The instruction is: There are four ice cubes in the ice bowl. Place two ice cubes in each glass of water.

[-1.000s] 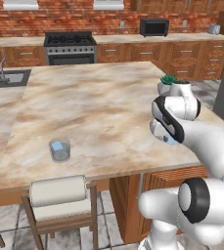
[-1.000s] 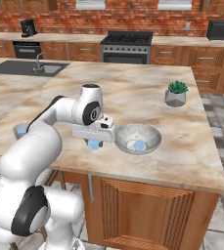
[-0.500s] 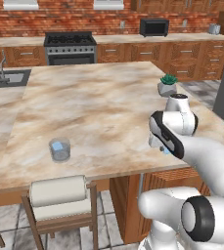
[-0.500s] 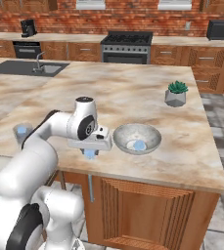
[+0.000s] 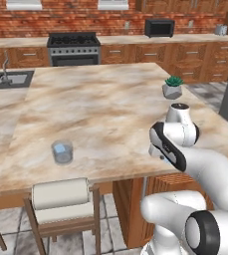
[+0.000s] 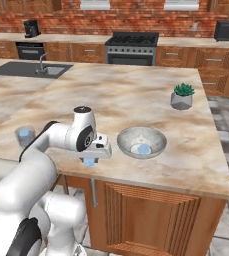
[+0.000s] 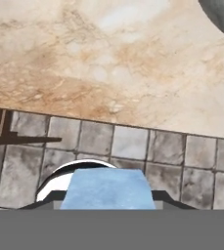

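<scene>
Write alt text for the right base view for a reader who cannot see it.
A white robot arm reaches over a marble kitchen island, its hand holding a small blue ice cube beside a shallow grey bowl. A glass of water stands at the left, a potted plant further back.

We can't read any words, numbers or signs on anything here. Nothing in the kitchen has writing we can make out.
</scene>
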Robot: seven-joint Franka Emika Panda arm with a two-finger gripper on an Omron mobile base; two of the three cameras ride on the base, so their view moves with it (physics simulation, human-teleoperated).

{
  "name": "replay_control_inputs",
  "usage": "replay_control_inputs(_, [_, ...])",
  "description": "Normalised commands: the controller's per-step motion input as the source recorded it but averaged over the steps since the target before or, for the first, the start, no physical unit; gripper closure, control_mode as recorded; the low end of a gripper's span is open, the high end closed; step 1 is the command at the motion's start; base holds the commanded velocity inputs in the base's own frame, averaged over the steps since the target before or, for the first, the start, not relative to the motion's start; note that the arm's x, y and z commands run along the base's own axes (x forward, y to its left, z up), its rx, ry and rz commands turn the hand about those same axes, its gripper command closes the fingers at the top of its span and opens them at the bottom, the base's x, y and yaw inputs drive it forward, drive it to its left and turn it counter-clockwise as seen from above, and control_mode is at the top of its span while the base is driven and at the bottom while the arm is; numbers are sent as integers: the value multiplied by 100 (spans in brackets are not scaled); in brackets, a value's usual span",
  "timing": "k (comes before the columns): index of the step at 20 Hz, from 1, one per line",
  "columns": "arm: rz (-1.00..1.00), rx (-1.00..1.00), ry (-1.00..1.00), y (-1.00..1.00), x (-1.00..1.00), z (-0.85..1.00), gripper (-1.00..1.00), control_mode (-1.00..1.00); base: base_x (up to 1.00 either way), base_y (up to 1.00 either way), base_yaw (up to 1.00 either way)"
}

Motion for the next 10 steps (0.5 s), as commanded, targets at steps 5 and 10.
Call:
replay_control_inputs(5, [0, 0, 0, 0, 0, 0, 100, 100, -38, 0, 9])
replay_control_inputs(10, [0, 0, 0, 0, 0, 0, 100, 100, -51, 0, 6])
